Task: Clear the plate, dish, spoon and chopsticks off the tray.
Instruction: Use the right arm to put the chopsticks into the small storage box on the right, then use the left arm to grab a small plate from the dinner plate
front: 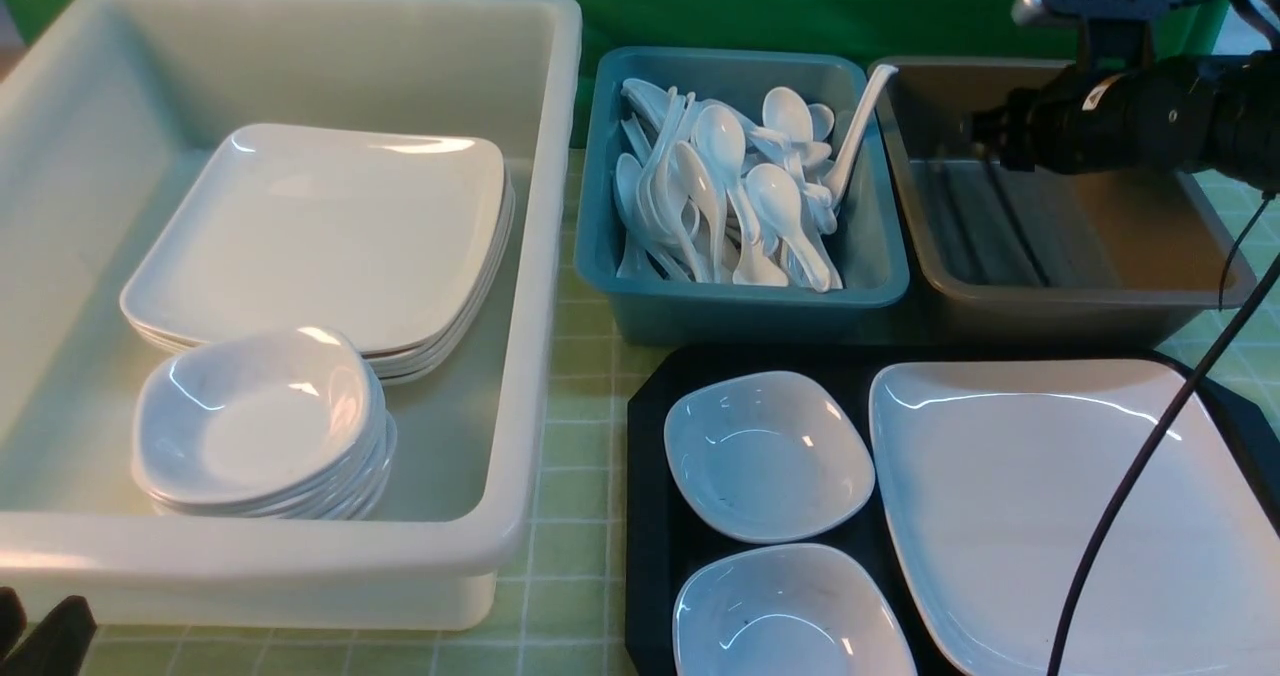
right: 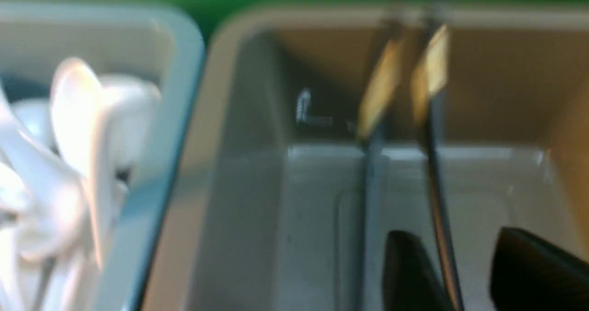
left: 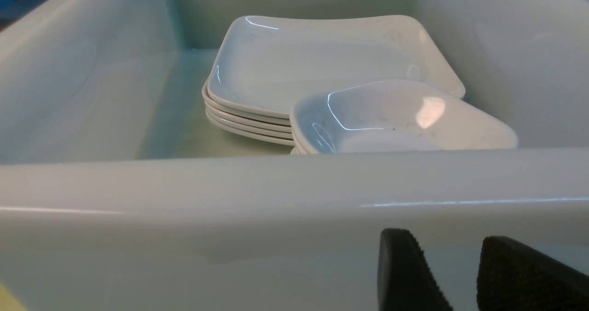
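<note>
Far left: large cream plastic tub holding stacked square plates and stacked small dishes.

Front right: black plastic clipped-corner tray carrying the large white glossy square plate, with two small deep white dishes just beside it.

Behind the tray: brown plastic bin; the thin black gold-banded chopsticks are falling in, blurred.

Next to it: teal bin with a heap of white soup spoons.

Over the brown bin, right gripper: jaws parted, gripping nothing.

At the tub's near wall, left gripper: jaws apart, empty.
</note>
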Controlling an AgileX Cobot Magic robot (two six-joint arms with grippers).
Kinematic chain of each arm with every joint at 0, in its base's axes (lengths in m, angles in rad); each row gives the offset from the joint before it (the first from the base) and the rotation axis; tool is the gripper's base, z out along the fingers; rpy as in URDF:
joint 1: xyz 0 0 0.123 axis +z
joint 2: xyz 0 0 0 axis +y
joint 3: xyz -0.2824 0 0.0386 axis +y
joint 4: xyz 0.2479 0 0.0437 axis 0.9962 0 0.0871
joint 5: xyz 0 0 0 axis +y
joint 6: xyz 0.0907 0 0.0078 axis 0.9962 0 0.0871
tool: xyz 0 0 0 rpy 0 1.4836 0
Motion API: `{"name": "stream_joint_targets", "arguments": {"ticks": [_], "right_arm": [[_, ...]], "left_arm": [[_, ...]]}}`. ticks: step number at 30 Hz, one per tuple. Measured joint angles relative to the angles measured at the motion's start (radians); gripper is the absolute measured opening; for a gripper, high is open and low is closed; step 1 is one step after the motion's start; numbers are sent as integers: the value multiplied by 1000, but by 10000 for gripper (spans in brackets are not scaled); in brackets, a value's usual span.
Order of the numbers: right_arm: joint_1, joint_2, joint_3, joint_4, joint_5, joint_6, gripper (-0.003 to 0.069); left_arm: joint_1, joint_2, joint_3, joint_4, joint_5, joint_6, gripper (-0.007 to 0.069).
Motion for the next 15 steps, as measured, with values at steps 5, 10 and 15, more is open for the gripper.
{"name": "stream_joint_targets", "arguments": {"ticks": [5, 10, 15], "right_arm": [[0, -47, 1, 1, 118, 3, 320], [0, -168, 1, 1, 260, -73, 137], [0, -360, 0, 4, 447, -129, 8]], "left_arm": [[0, 0, 0, 0, 0, 0, 222], [0, 0, 0, 0, 0, 0, 222], [0, 0, 0, 0, 0, -1, 222]]}}
